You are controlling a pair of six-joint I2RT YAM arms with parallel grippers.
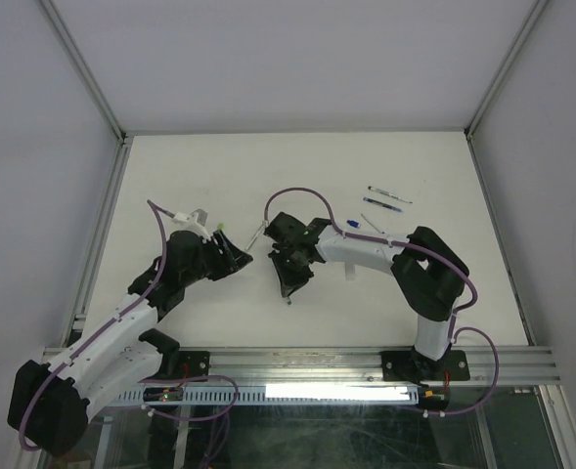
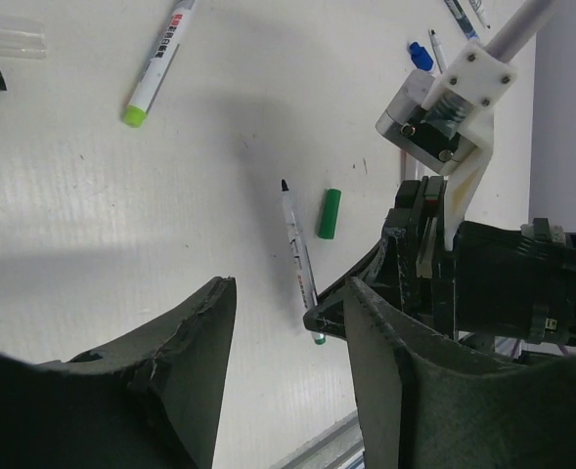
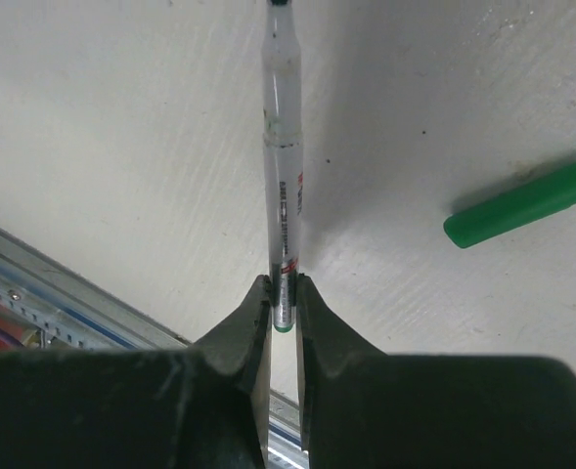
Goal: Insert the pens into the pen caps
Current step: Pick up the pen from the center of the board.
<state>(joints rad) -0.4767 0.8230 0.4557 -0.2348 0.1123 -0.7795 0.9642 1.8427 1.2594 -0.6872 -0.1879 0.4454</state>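
Note:
My right gripper [image 3: 284,303] is shut on the green-tipped rear end of a white-barrelled pen [image 3: 282,147]. The pen's bare dark tip points away from the gripper, low over the table. A dark green pen cap [image 3: 522,205] lies on the table to the right of it, apart from the pen. The left wrist view shows the same pen [image 2: 297,249] and green cap [image 2: 329,213] side by side. My left gripper [image 2: 289,288] hovers open above the table with nothing between its fingers. In the top view the left gripper [image 1: 239,259] faces the right gripper [image 1: 289,293] mid-table.
A white marker with a lime green cap [image 2: 155,68] lies at the far left. A blue cap [image 2: 420,57] and slim dark pens [image 1: 389,195] lie at the back right. A clear tube [image 2: 9,39] lies at the far left edge. The metal rail [image 1: 366,362] runs along the near table edge.

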